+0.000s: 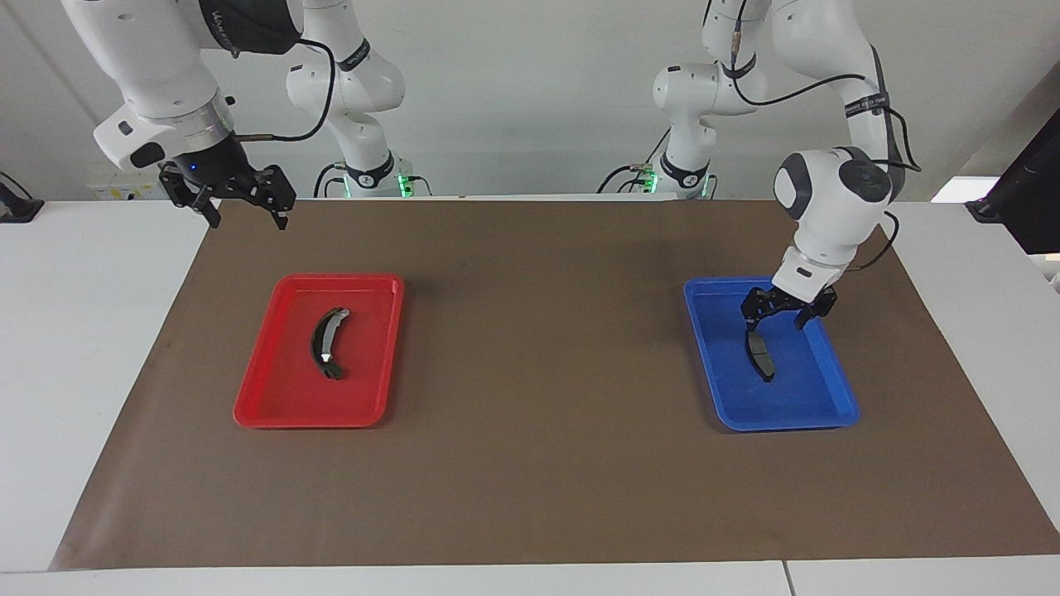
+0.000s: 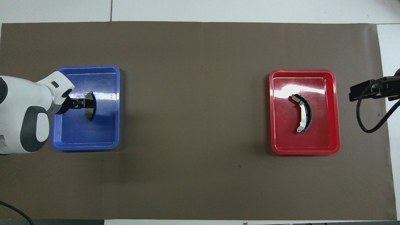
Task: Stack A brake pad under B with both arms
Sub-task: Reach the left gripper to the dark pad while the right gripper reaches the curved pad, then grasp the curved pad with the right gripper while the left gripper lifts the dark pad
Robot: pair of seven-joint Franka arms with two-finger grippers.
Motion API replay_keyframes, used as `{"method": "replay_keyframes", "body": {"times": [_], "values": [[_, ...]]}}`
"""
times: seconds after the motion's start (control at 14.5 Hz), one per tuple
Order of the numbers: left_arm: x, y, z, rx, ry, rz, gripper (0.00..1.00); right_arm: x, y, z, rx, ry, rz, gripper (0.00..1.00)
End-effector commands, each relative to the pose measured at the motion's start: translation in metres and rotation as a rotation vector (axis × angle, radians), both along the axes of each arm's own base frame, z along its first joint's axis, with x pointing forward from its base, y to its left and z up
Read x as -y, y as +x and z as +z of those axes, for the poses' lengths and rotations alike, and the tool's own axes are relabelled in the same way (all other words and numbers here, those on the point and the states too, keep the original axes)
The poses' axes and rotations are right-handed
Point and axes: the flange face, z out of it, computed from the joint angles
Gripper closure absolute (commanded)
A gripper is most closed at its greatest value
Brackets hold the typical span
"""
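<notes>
The A brake pad [image 1: 760,356] [image 2: 91,113], a small flat dark-grey piece, lies in the blue tray [image 1: 795,399] [image 2: 84,137]. My left gripper [image 1: 776,323] [image 2: 82,103] hangs open just over the pad's middle, with nothing between its fingers. B [image 1: 325,343] [image 2: 303,114], the longer black crescent with a silvery band, lies in the red tray [image 1: 290,399] [image 2: 325,137]. High over the middle of the brown mat's edge at the right arm's end, my right gripper [image 1: 246,217] [image 2: 351,92] waits open, apart from the red tray.
A brown mat [image 1: 538,372] covers the white table, with the two trays far apart toward its two ends. A black cable [image 2: 370,125] loops below the right gripper.
</notes>
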Motion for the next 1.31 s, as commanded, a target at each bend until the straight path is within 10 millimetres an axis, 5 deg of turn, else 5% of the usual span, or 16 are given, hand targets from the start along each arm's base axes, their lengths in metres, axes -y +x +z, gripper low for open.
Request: {"method": "replay_keyframes", "body": {"times": [0.0,0.34,0.62,0.76,1.03,1.24], "values": [[0.010,-0.002,-0.027,0.035,0.001,0.027,0.03,-0.004,-0.018,-0.046,0.035,0.028,0.047,0.00],[0.008,0.002,-0.060,0.045,0.007,0.025,0.03,-0.015,0.005,-0.158,0.046,0.033,0.077,0.00],[0.001,0.001,-0.067,0.031,0.011,0.028,0.08,-0.011,-0.017,-0.252,0.117,0.037,0.110,0.00],[0.000,0.000,-0.068,0.019,0.013,0.021,0.26,-0.009,-0.018,-0.275,0.097,0.036,0.116,0.00],[-0.014,0.003,-0.059,0.016,0.028,-0.106,0.84,0.005,-0.015,-0.291,0.099,0.052,0.114,0.00],[-0.015,0.009,-0.043,0.017,0.027,-0.106,0.87,0.003,-0.014,-0.307,0.078,0.096,0.070,0.02]]}}
